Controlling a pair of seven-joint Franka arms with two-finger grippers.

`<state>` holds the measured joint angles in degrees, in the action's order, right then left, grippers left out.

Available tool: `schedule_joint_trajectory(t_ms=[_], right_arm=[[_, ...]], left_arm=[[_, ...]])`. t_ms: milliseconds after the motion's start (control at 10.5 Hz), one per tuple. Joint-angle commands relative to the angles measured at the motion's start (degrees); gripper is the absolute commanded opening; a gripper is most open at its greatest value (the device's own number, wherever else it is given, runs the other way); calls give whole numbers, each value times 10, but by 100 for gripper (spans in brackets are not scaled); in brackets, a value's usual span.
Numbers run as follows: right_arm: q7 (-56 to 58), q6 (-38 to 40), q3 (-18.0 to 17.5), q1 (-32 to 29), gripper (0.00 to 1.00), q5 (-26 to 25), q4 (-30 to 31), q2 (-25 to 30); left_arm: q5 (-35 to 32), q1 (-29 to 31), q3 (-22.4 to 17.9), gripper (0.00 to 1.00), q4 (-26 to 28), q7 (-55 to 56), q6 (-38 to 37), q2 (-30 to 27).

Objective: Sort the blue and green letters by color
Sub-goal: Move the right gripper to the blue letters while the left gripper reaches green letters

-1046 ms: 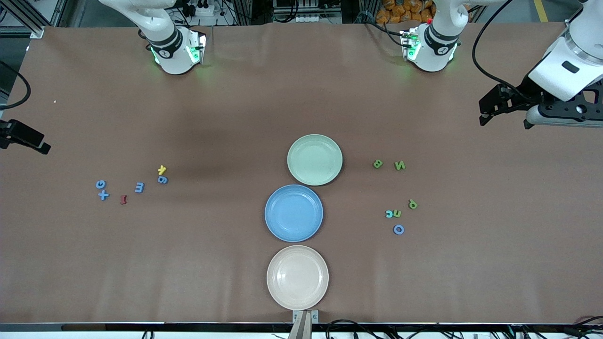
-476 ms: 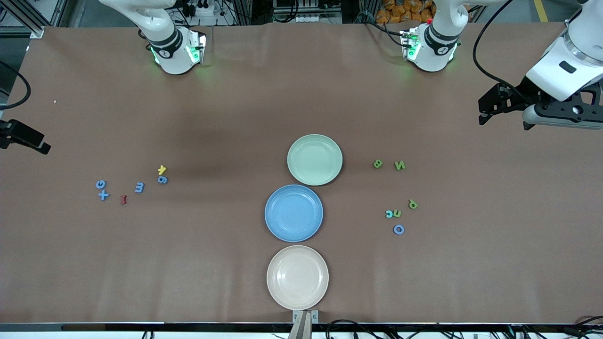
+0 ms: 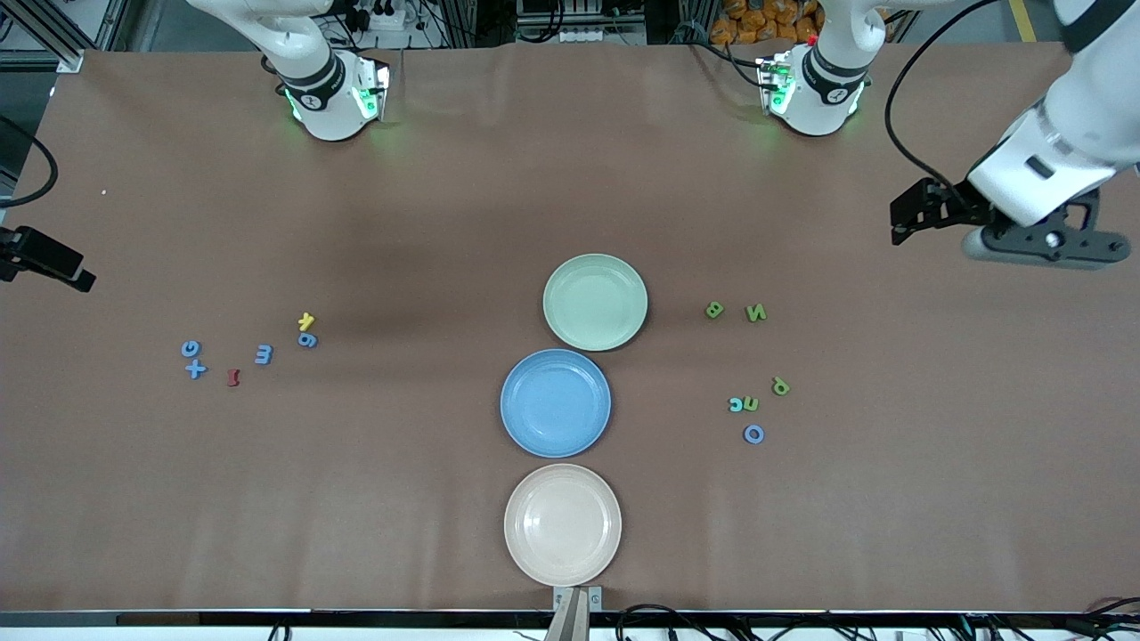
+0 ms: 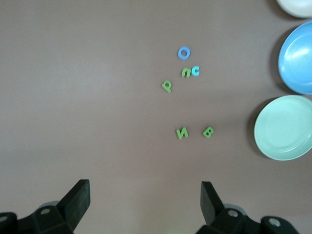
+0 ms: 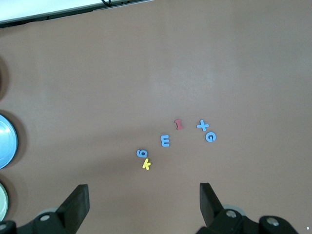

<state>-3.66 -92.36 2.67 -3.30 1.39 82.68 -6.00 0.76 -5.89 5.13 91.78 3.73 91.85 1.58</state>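
Note:
Blue G (image 3: pixel 191 348), plus (image 3: pixel 196 369), E (image 3: pixel 264 354) and 6 (image 3: pixel 307 340) lie toward the right arm's end of the table. Green B (image 3: pixel 714 310), N (image 3: pixel 755 312), P (image 3: pixel 780 386) and n (image 3: pixel 751 404) lie toward the left arm's end. My left gripper (image 3: pixel 1033 247) hangs high over bare table near that end; in the left wrist view (image 4: pixel 145 204) it is open and empty, with N (image 4: pixel 182 132) and B (image 4: pixel 208 131) ahead. My right gripper (image 5: pixel 141 204) is open and empty, high above the 6 (image 5: pixel 142 153) and E (image 5: pixel 165 141).
A green plate (image 3: pixel 595 302), a blue plate (image 3: pixel 556 402) and a beige plate (image 3: pixel 562 523) stand in a row mid-table. A yellow K (image 3: pixel 306 320) touches the 6; a red I (image 3: pixel 234 377) lies by the E. A teal c (image 3: pixel 736 405) and blue O (image 3: pixel 753 434) lie by the n.
My left arm has moved a little toward the middle of the table, closer to the green letters. The right arm and all letters have stayed put.

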Motion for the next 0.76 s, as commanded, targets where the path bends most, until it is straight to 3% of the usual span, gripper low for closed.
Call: schedule_joint_trajectory(t_ms=[0,476,666], right_arm=[[3,1,-1,-14,100,0,-1,-5],[18,-3,0,-30,100,-4,13,-30],[86,-19,-1,-66,100,-10,18,-55]], left_arm=[[12,4,1,100,8,81,-1,56],[9,1,1,100,12,230,71,147],[6,-7,1,100,15,274,146,202]])
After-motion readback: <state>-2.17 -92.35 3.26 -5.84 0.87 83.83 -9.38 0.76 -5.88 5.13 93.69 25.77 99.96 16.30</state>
